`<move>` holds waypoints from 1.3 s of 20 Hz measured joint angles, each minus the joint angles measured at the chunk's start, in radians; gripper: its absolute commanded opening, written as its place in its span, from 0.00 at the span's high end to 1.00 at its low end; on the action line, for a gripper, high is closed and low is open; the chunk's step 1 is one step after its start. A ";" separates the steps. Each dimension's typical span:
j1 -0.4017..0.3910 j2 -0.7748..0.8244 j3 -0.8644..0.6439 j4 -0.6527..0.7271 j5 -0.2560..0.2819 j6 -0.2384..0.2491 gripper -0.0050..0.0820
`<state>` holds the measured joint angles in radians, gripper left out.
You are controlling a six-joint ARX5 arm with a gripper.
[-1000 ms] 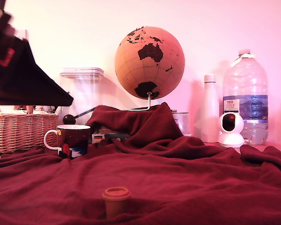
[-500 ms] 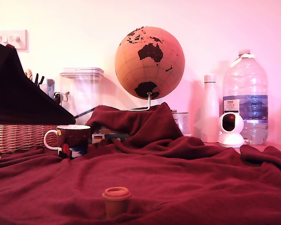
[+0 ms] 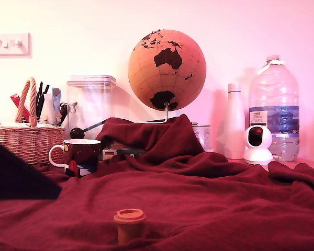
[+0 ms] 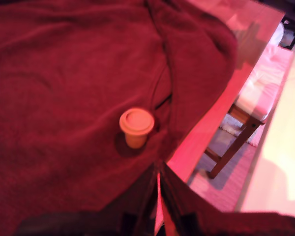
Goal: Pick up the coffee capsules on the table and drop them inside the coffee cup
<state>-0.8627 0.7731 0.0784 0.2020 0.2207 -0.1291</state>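
Wrist view shows jaws, nearly together, beside capsule.

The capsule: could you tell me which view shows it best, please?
The wrist view: the capsule shows whole from above, standing rim-up on the red cloth. The exterior view shows the capsule side-on at the frame's lower edge, its base hidden behind a cloth fold.

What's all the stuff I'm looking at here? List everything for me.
coffee capsule: one, orange-brown, upright on the cloth, near front
coffee cup: one, maroon with white handle, exterior view's left
cloth: dark red, rumpled over the table
table: bare wood edge, wrist view
globe: one, tan, centre back
basket: one, wicker, far left
clear canister: one, behind cup
white bottle: one, right
water bottle: one, clear, right
small camera: one, white, right
chair: wooden, beside table
gripper: dark, fingers nearly together
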 measured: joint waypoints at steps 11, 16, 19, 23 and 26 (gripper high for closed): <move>0.000 0.000 0.000 0.003 -0.047 0.002 0.10; 0.000 0.000 0.000 0.039 -0.058 0.008 0.10; 0.000 0.000 0.000 0.050 -0.070 0.008 0.10; 0.000 0.004 0.000 0.058 -0.074 0.016 0.10; 0.000 0.050 0.000 0.095 -0.074 0.025 0.10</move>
<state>-0.8627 0.8227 0.0784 0.2970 0.1471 -0.1043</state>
